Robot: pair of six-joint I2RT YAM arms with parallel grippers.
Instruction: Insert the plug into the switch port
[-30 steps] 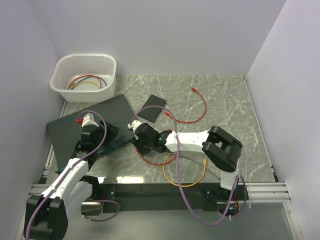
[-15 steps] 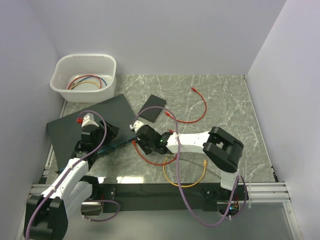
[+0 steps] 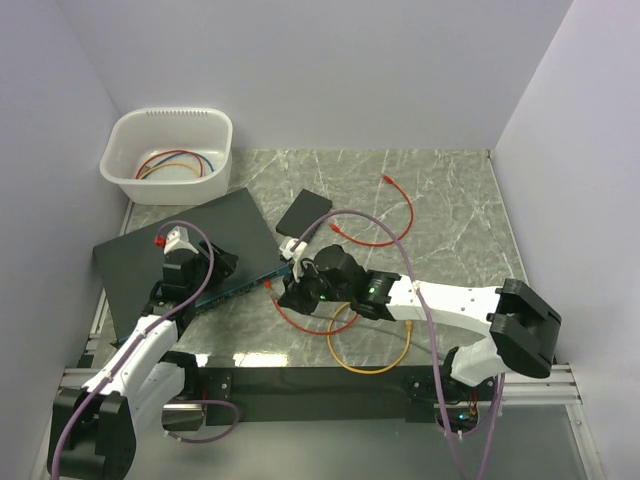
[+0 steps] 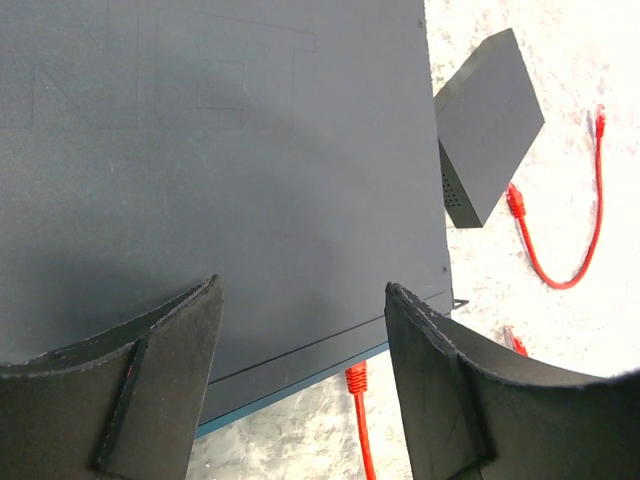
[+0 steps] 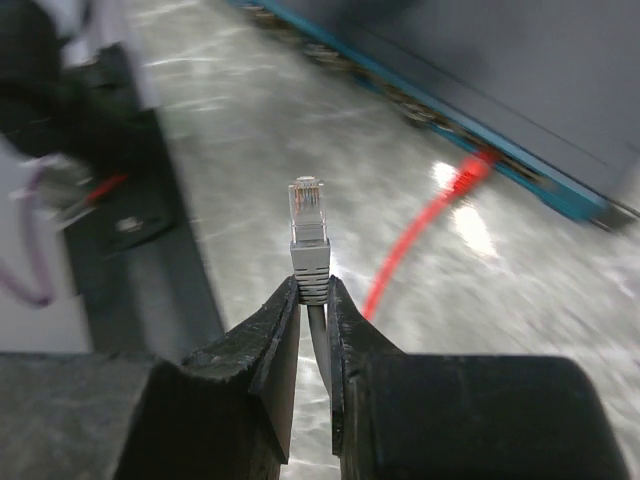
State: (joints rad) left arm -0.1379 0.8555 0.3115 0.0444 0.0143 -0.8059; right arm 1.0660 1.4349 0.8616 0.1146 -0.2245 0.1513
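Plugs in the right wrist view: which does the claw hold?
The grey plug, pinched in the right claw; the red plug lies by the blue edge of the switch.

A white tub (image 3: 120,185) is set in the far left corner, coloured cables (image 3: 172,163) coiled in it; a small black box (image 3: 303,214) is laid flat; an orange-yellow cable (image 3: 385,365) is looped by the near edge; a grey plug (image 5: 310,250) is seen upright.

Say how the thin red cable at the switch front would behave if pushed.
Probably floppy: the red cable lies in a loose curve, so a push would likely bend it rather than slide it whole. Likely light too, being so thin.
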